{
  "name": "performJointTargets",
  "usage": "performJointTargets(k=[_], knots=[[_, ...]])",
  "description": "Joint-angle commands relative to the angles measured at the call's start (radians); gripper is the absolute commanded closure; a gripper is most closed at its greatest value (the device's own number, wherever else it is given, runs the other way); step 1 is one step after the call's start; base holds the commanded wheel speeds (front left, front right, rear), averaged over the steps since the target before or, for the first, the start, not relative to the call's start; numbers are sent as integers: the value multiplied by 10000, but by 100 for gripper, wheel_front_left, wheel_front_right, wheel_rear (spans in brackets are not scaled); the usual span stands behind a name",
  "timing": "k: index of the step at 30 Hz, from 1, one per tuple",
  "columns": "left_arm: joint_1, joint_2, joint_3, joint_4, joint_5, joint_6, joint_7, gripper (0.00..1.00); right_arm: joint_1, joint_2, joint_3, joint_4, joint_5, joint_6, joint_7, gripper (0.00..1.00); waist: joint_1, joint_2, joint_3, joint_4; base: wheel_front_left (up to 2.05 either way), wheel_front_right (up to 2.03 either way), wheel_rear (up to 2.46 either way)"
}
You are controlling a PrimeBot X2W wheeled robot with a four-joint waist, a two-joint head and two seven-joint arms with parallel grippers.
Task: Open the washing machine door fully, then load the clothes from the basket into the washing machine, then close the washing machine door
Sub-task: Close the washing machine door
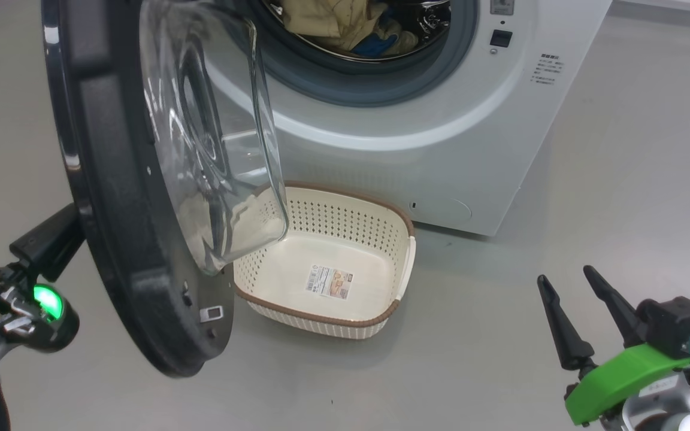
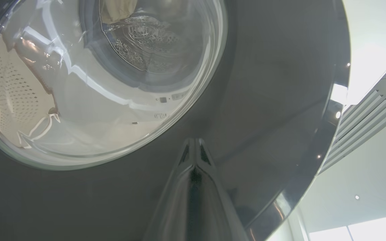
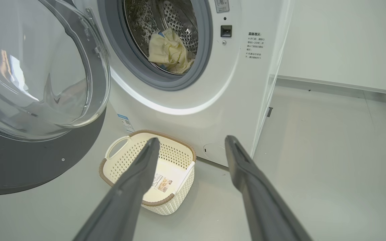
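The washing machine [image 1: 441,137] [image 3: 219,100] stands with its door [image 1: 117,209] [image 3: 28,160] swung out on the left, glass bowl facing the drum. Pale-yellow clothes [image 1: 333,24] [image 3: 169,50] with a bit of blue lie in the steel drum. On the floor under the opening sits the cream basket [image 1: 351,194] [image 3: 129,157], with just a label on its bottom. My left gripper [image 2: 193,144] is shut with nothing in it, its tips at the glossy black outer face of the door [image 2: 263,100]; I cannot tell whether they touch. My right gripper [image 1: 565,276] [image 3: 192,140] hangs open and empty, right of the basket.
Grey floor [image 1: 590,197] stretches to the right of the machine and in front of the basket. The open door's lower edge hangs close over the basket's left side. A white wall [image 3: 340,43] runs behind the machine on the right.
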Motion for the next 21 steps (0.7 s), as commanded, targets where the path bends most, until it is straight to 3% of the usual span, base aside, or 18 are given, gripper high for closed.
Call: performJointTargets(k=[1,8,21], knots=[[-143,208,146,-513,-103,33,179,100,-484,-107,212,-293,57,2,-144,0,0,0,-22,-81,0,0,0],[-106,-86,-218,-823,38,-6,212,100,-512,-74,267,-208,72,2,-212,0,0,0,-47,-355,0,0,0],[-377,-911,-1411,-516,364,-718,-156,100,-541,-20,303,-141,64,2,-274,0,0,0,-40,-692,0,0,0]])
